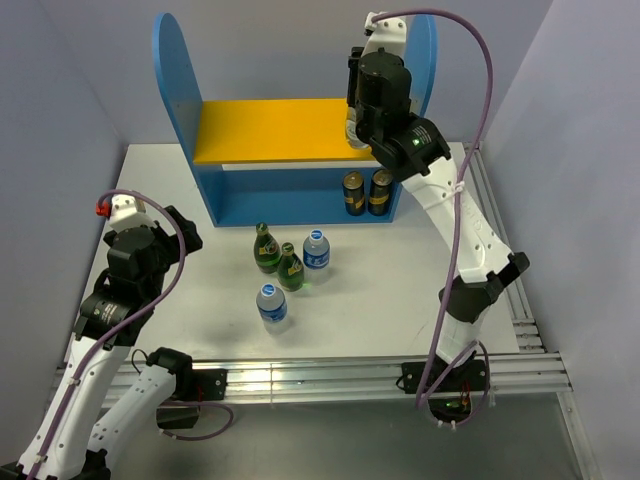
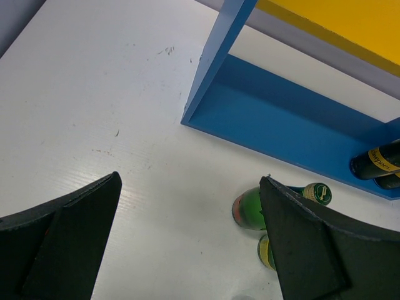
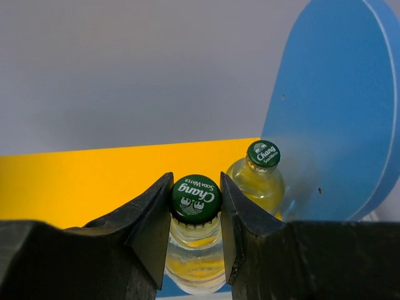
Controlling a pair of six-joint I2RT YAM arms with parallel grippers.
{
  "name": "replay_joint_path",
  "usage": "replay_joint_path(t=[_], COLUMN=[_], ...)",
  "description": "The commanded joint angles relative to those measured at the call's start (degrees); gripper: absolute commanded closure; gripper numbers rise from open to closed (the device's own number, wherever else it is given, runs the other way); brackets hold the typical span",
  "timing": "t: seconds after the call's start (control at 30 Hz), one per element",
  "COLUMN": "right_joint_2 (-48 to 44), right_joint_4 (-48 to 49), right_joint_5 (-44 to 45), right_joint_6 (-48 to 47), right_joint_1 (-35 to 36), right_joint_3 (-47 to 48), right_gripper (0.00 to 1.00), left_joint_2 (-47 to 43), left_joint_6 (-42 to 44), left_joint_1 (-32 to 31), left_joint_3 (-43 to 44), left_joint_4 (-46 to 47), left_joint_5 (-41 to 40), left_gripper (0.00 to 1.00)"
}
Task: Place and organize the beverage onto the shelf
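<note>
- Green-capped soda water bottle (image 3: 195,256), clear glass, is pinched at the neck by the right gripper (image 3: 195,184).
- It is at the yellow board (image 3: 75,181) of the shelf (image 1: 175,70), by the table's far right corner, just beside its twin bottle (image 3: 259,181).
- Next, I think: let go, then lift straight up without bumping the twin.
- The left gripper (image 2: 190,181) hangs near the left edge, fingers wide apart.
- Two green bottles (image 1: 265,248) and two water bottles (image 1: 316,249) stand mid-table.

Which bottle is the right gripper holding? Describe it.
Find the blue shelf and its yellow top board; two clear green-capped bottles sit at its right end. The held bottle is clamped in the right gripper, farther from the side panel than its twin.
</note>
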Motion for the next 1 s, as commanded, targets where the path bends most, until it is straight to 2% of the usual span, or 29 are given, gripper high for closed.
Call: replay_joint_path(t=[0.0,0.27,0.77,0.97], right_joint_2=[-0.1,2.0,2.2,2.4], right_joint_4=[10.5,11.7,19.7,18.5], right_joint_5=[-1.4,-3.6,-4.8,-5.9], right_joint_6=[1.6,3.9,3.2,3.9], right_joint_1=[-1.8,-5.2,-6.4,-6.5], right_joint_3=[1.7,-0.5,-9.9,-10.3], right_gripper=[1.0,1.0,1.0,0.98], left_joint_2=[-0.1,-0.2,-0.3,-0.2], left_joint_6=[0.5,0.5,0.5,0.5], left_joint_1=[0.3,0.3,0.3,0.2], left_joint_3=[0.7,0.7,0.7,0.7], left_joint_4=[1.0,1.1,1.0,0.9], left_joint_5=[0.4,0.5,0.5,0.4], left_gripper=[0.01,0.01,0.01,0.01])
